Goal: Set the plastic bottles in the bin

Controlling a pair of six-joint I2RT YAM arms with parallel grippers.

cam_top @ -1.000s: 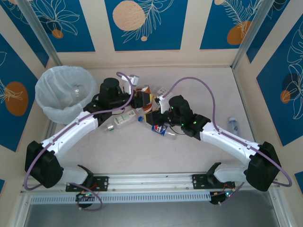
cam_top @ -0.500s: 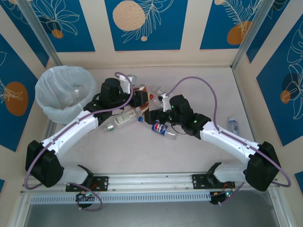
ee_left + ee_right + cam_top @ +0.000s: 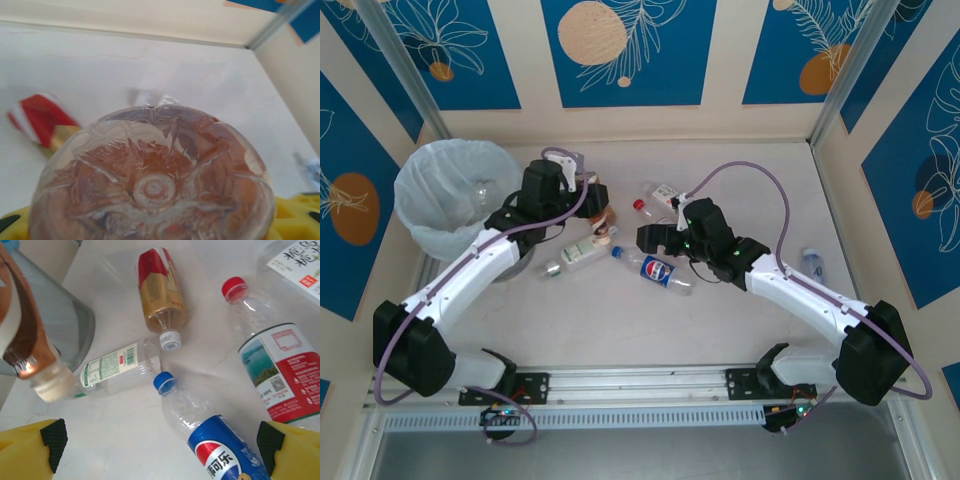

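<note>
My left gripper [image 3: 588, 196] is shut on a brown bottle [image 3: 152, 175], whose clear base faces the left wrist camera; the same bottle hangs cap-down [image 3: 22, 335] beside the bin's grey wall [image 3: 62, 322]. The bin [image 3: 420, 225], lined with a white bag, stands left of that gripper. My right gripper [image 3: 160, 442] is open above the blue Pepsi bottle [image 3: 220, 440] [image 3: 660, 270], not touching it. On the table lie a green-white bottle [image 3: 112, 367] [image 3: 578, 256], a red-gold bottle [image 3: 160, 287] and a red-capped, red-white bottle [image 3: 280, 370].
A bottle with a white label [image 3: 665, 192] lies behind the right gripper. One more clear bottle [image 3: 810, 262] lies by the right wall. A clear bottle [image 3: 480, 190] rests inside the bin. Walls close in the table on three sides.
My left gripper has swung the brown bottle left towards the bin. My right gripper has drawn back from the pile, uncovering the Pepsi bottle.
</note>
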